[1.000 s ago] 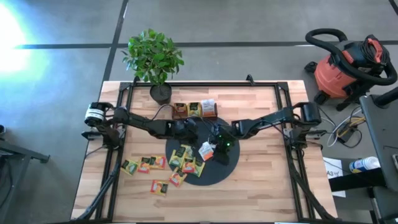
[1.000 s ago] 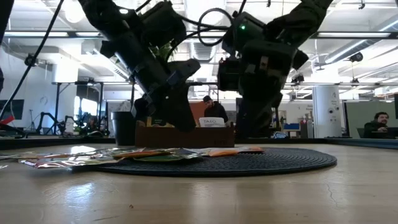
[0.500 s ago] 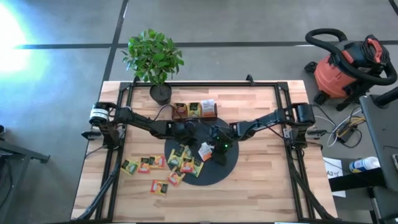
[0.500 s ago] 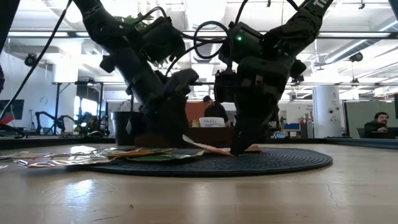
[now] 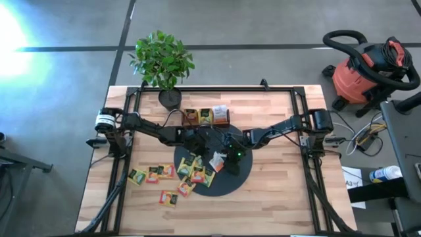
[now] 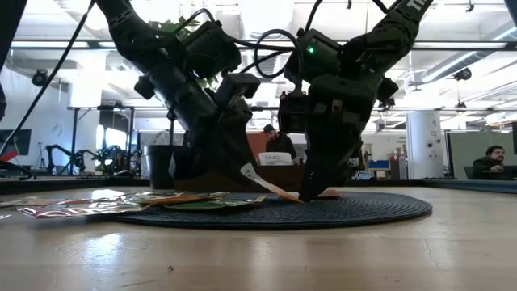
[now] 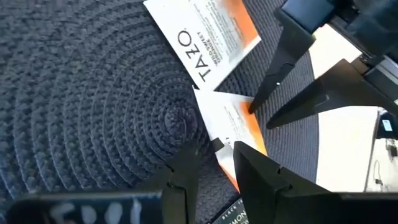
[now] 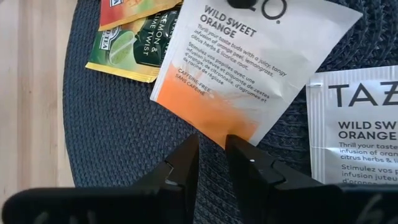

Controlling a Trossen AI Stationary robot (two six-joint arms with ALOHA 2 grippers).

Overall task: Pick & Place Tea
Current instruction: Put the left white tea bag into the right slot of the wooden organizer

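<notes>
Wooden table (image 5: 276, 191) with a black disc (image 5: 227, 187); plant (image 5: 162, 59) and wooden tray (image 5: 206, 116) at the far edge.

High view: both grippers meet over the disc. Right gripper (image 5: 222, 160) sits at a white-and-orange sachet (image 5: 216, 160); left gripper (image 5: 205, 146) just beside it. Other sachets (image 5: 161, 172) lie scattered on disc and wood.

Low view: sachet (image 6: 262, 183) tilted, one edge raised, low end at the right gripper's tip.

Left wrist view: left fingers (image 7: 186, 168) slightly parted, holding nothing; the sachet partly hidden behind them.

Right wrist view: right fingers (image 8: 184, 163) parted at the sachet's orange corner (image 8: 233, 127); print runs diagonally.
</notes>
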